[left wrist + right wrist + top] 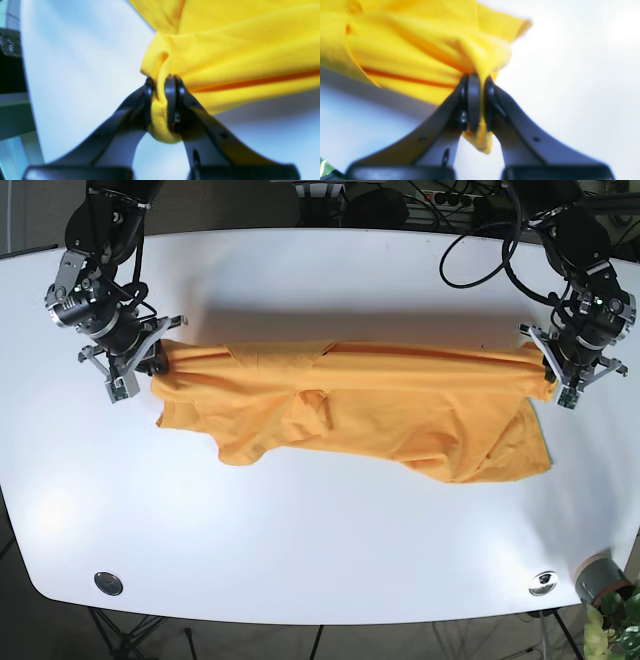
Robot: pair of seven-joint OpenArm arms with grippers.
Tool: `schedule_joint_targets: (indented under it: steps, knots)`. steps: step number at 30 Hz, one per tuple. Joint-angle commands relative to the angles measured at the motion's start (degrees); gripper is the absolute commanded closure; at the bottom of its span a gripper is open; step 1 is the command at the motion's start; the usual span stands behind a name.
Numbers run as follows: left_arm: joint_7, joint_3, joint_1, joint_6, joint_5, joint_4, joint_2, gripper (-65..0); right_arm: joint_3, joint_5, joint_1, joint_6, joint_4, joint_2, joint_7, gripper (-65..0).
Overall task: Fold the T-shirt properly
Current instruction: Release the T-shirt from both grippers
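A yellow-orange T-shirt (350, 405) hangs stretched between my two grippers above the white table (320, 520), its lower part draped and creased on the tabletop. My left gripper (162, 85) is shut on a bunched corner of the T-shirt (237, 50); in the base view it is at the right end (553, 370). My right gripper (480, 87) is shut on the other corner of the T-shirt (420, 50); in the base view it is at the left end (153, 360). The cloth's top edge runs taut between them.
Black cables (490, 250) hang behind the table's far right. A round metal fitting (107, 583) sits at the front left corner and another (543, 582) at the front right. A grey cup and a plant (605, 590) stand off the front right edge.
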Motion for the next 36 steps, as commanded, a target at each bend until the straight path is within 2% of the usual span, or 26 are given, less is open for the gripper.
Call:
schedule_joint_targets:
  steps: [1,4,14,16,19,20,23,26,28,30,33,36]
  knots:
    - [-0.9,-0.4,0.2,0.4,0.5,1.0,-1.2,0.0,0.4,2.1,-1.1,-0.02,0.9,0.2,1.1,-2.4]
    - [-0.9,-0.4,1.7,0.4,0.5,1.0,-1.2,0.0,0.4,3.9,-3.3,-0.02,0.9,0.1,1.1,-2.5]
    - [-0.9,-0.5,2.5,0.4,0.5,1.0,-1.2,0.0,0.3,4.1,-6.2,-0.02,-1.1,0.0,1.1,-4.3]
    - [-0.9,-0.5,2.5,0.4,0.5,1.0,-1.2,0.0,0.3,4.2,-6.6,-0.02,-0.6,0.0,1.1,-12.2]
    - [-0.9,-0.5,2.5,0.4,0.5,1.0,-1.2,0.0,0.4,4.2,-7.5,-0.02,0.8,0.0,1.1,-29.0]
    - [-0.9,-0.5,2.5,0.4,0.5,1.0,-1.2,0.0,0.4,4.4,-7.9,-0.02,1.3,-0.1,1.1,-32.7]
    - [-0.9,-0.5,2.3,0.4,0.5,1.0,-1.2,0.0,0.4,9.2,-8.7,-0.02,3.2,-0.1,1.1,-43.3]
    - [-0.9,-0.4,2.3,0.4,0.5,1.0,-1.2,0.0,0.4,13.9,-9.3,-0.64,3.3,0.4,1.1,-44.4]
    - [-0.9,-0.4,2.3,0.4,0.5,0.9,-1.2,0.0,1.5,15.0,-8.7,-0.73,3.1,0.4,1.1,-44.4]
    - [-0.9,-0.3,2.2,0.4,0.5,0.9,-1.1,0.0,3.2,14.1,-6.5,-1.17,2.5,0.0,1.1,-44.4]
    - [-0.9,-0.1,2.3,0.4,0.5,0.9,-1.1,0.0,2.5,11.3,-2.8,-3.89,0.0,-0.1,1.1,-44.4]
    - [-0.9,-0.1,2.3,0.4,0.5,0.9,-1.1,0.0,2.1,9.7,1.0,-4.51,-2.8,0.0,1.1,-44.4]
